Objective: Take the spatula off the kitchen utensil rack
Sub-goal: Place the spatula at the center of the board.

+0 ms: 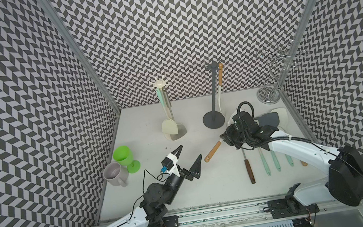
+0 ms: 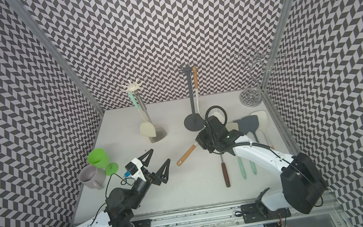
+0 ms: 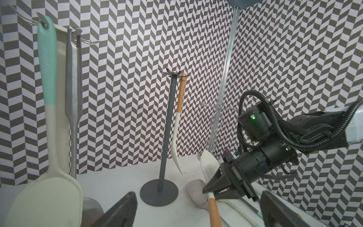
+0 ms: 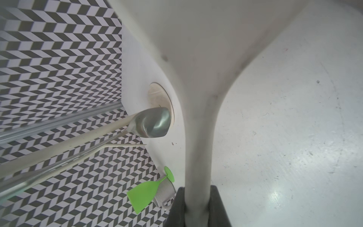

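My right gripper (image 1: 224, 137) is shut on the white neck of a wood-handled spatula (image 1: 213, 151), held low and tilted over the table. Its handle points toward my left gripper (image 1: 190, 151), which stands wide open and empty a short way off. In the right wrist view the spatula's white head (image 4: 206, 49) fills the frame, and the jaws clamp its neck. A dark grey utensil rack (image 1: 213, 89) stands just behind, with another wood-handled white utensil (image 1: 220, 84) hanging from it. A cream rack (image 1: 166, 101) carries a mint-handled spatula (image 3: 47, 98) and a steel utensil (image 3: 73, 102).
Several utensils lie on the table's right side under the right arm, among them a dark grey spatula (image 1: 266, 118) and a dark-handled steel tool (image 1: 248, 170). A chrome wire rack (image 1: 269, 91) stands at the back right. At the left are a green goblet (image 1: 123, 155) and a grey mug (image 1: 114, 174).
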